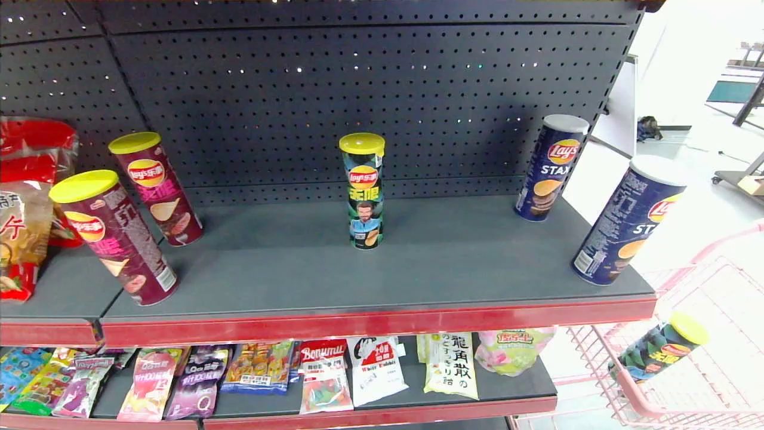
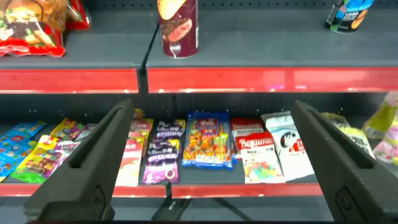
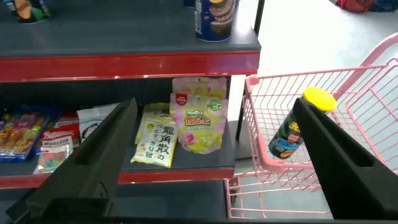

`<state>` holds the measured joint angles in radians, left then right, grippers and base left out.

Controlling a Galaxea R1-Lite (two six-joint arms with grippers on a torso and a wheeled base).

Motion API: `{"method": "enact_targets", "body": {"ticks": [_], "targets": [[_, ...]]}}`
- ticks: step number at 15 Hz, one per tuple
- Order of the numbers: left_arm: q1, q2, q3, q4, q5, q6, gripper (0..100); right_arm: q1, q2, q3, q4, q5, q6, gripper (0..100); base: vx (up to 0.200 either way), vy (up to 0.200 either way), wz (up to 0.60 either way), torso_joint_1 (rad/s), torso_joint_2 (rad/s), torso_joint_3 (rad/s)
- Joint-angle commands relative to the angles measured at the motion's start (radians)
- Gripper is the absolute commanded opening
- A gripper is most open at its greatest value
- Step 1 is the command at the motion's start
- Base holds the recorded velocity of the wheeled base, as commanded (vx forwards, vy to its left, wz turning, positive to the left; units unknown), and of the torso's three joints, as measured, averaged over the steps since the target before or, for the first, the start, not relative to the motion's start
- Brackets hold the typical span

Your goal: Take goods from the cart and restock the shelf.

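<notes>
Dark grey shelf (image 1: 453, 263) with red lip and pegboard back; bright floor at 3 o'clock. At 4 o'clock, a green chip can (image 1: 656, 349) leans in the pink cart (image 1: 632, 397), ahead of the right tool (image 3: 216, 106), spread and empty; the left tool (image 2: 212, 109) likewise.

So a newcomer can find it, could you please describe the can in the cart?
Look right of the shelf to the pink cart. One can leans inside it, dark green with a yellow lid, unlike the white-lidded blue can nearest on the shelf.
</notes>
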<state>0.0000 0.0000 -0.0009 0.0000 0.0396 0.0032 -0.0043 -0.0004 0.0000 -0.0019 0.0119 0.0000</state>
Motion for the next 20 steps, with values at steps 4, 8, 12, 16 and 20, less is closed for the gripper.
{"method": "enact_targets", "body": {"ticks": [4, 8, 12, 16, 20], "targets": [[0.002, 0.002, -0.001, 0.0, 0.0, 0.0, 100, 0.001, 0.0, 0.0, 0.0, 0.003, 0.0, 100, 0.0, -0.2, 0.0, 0.012, 0.0, -0.002], [0.002, 0.002, 0.001, 0.0, 0.0, 0.0, 100, 0.001, 0.0, 0.0, 0.0, 0.003, 0.0, 100, 0.0, -0.2, 0.0, 0.004, 0.0, 0.002], [0.002, 0.002, 0.001, 0.0, 0.0, 0.0, 100, 0.001, 0.0, 0.0, 0.0, 0.003, 0.0, 100, 0.0, -0.2, 0.0, 0.002, 0.0, 0.005], [0.002, 0.002, 0.001, 0.0, 0.0, 0.0, 100, 0.001, 0.0, 0.0, 0.0, 0.003, -0.002, 100, 0.0, -0.2, 0.0, 0.005, 0.0, 0.004], [0.002, 0.002, -0.001, 0.0, 0.0, -0.002, 100, 0.001, 0.0, 0.0, 0.0, 0.003, 0.0, 100, 0.0, 0.0, 0.0, 0.0, 0.0, 0.0]]}}
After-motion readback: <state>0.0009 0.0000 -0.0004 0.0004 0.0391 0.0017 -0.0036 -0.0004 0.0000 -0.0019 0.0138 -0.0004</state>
